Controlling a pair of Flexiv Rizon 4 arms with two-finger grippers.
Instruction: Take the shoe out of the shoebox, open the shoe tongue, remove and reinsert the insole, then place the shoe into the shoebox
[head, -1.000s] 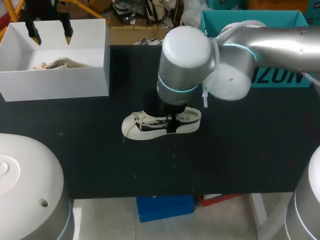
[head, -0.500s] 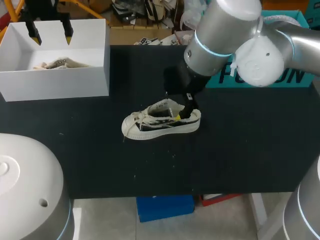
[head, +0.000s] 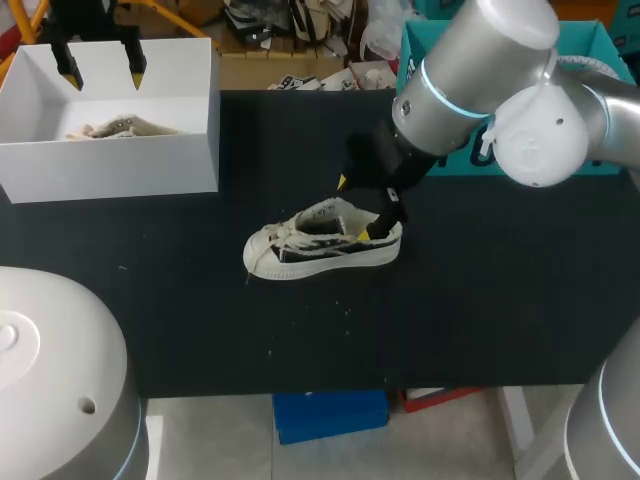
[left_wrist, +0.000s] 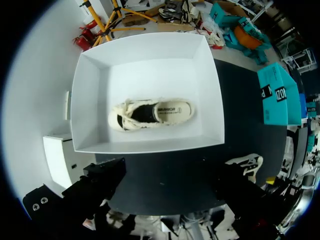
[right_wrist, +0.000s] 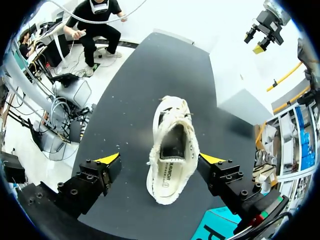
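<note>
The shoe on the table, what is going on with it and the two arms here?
The right gripper hangs open over the heel end of a shoe that stands on its sole on the black table. Its fingers are on either side of the shoe and do not touch it. The left gripper hangs open above the white shoebox, which holds a second shoe. Neither arm holds anything.

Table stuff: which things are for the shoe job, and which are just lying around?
For the job:
- shoe on the table
- white shoebox
- right arm's fingers, open on either side of the shoe

Just lying about:
- second shoe inside the shoebox
- teal box
</note>
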